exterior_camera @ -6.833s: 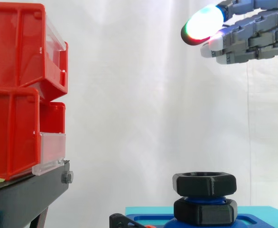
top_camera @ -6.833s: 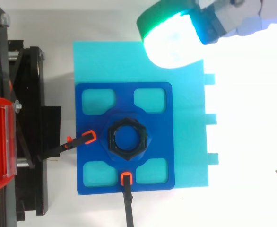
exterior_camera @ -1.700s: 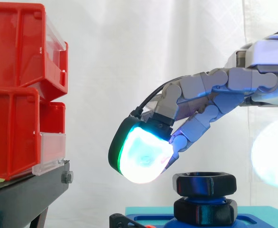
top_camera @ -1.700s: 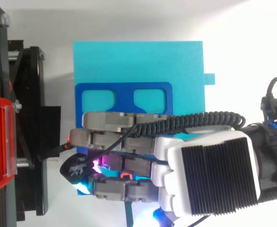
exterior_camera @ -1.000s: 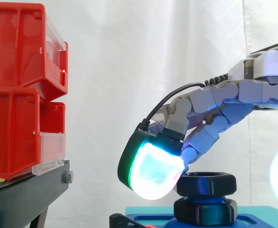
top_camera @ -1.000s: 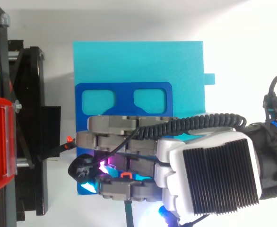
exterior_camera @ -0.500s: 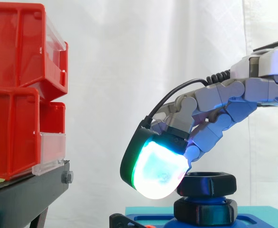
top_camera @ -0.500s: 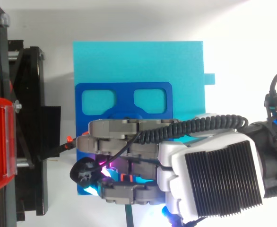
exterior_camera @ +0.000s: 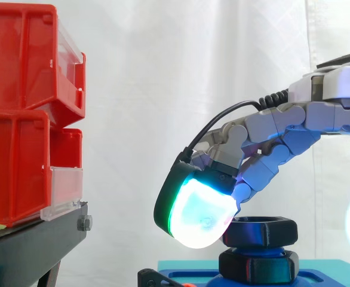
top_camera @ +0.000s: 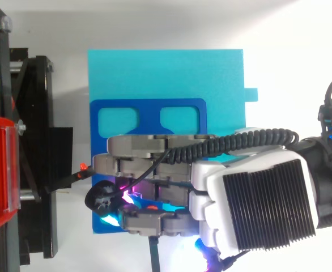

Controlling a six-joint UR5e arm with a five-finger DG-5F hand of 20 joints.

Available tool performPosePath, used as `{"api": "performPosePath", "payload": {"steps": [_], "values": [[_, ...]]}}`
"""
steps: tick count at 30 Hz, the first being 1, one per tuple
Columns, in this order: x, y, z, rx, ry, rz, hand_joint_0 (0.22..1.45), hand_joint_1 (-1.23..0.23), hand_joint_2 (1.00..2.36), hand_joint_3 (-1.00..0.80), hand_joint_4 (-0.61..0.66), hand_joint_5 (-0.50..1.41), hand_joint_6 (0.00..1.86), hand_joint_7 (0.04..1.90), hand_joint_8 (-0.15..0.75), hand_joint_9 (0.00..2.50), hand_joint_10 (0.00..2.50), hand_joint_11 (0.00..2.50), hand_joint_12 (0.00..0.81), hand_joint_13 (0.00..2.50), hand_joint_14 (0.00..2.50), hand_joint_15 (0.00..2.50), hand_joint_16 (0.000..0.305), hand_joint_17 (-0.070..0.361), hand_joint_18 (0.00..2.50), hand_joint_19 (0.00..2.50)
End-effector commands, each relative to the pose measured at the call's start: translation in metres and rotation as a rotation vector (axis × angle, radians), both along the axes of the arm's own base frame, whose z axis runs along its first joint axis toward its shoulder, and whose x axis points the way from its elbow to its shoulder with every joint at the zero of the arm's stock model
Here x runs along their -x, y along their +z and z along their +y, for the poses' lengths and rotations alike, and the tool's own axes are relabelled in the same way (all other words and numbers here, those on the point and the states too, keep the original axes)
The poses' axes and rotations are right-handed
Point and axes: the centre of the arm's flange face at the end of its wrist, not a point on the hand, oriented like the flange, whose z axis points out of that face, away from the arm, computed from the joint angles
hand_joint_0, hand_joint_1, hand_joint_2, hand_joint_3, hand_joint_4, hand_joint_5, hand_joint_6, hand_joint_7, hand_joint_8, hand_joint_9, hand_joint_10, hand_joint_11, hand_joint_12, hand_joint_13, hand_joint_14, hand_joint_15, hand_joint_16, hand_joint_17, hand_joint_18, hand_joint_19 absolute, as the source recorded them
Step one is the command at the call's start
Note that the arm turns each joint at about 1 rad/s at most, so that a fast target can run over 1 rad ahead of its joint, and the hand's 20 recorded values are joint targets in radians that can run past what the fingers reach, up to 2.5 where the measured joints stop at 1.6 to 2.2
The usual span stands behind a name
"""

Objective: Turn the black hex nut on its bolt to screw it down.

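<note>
The black hex nut [exterior_camera: 266, 232] sits high on its bolt, a small gap above a second black nut [exterior_camera: 260, 266] on the blue fixture [top_camera: 149, 116]. My hand [top_camera: 256, 209] reaches in from the right and lies across the nut, hiding it from above. Its fingers curl down round the nut. A big glowing fingertip [exterior_camera: 199, 218] hangs against the nut's near left side, and a lilac fingertip [exterior_camera: 245, 190] behind it rests on the nut's top rim. The hand is not shut on the nut.
The blue fixture lies on a cyan base [top_camera: 166, 73]. Red bins [exterior_camera: 20, 119] stand on a black stand [top_camera: 35, 170] to the left. A black clamp with an orange tip [top_camera: 82, 167] grips the fixture's left edge.
The hand came down from the upper right onto the nut. In the last half second it shifted slightly toward the far side. The nut's height looks the same.
</note>
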Motion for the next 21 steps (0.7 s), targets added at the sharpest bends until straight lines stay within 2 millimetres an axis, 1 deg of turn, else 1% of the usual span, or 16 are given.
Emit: {"api": "performPosePath", "payload": {"steps": [1,15,17,21], "values": [[0.001,-0.001,-0.003,0.000,0.000,0.002,0.48,-0.31,1.00,-0.50,0.29,-0.06,0.54,1.34,0.262,0.53,0.00,0.00,0.349,0.37,0.00,0.00,0.048,0.109,0.19,0.13],[0.003,-0.001,-0.018,0.001,0.003,0.012,0.48,-0.30,1.00,-0.50,0.27,-0.06,0.61,1.28,0.263,0.59,0.00,0.00,0.348,0.38,0.00,0.00,0.048,0.108,0.20,0.14],[0.004,-0.002,-0.025,0.006,-0.006,0.018,0.48,-0.29,1.00,-0.50,0.27,-0.06,0.61,1.27,0.263,0.59,0.00,0.00,0.348,0.39,0.00,0.00,0.048,0.108,0.20,0.14],[0.005,-0.002,-0.030,0.016,-0.002,0.018,0.48,-0.29,1.00,-0.50,0.26,-0.06,0.62,1.26,0.266,0.62,0.00,0.00,0.347,0.39,0.00,0.00,0.048,0.108,0.21,0.14]]}}
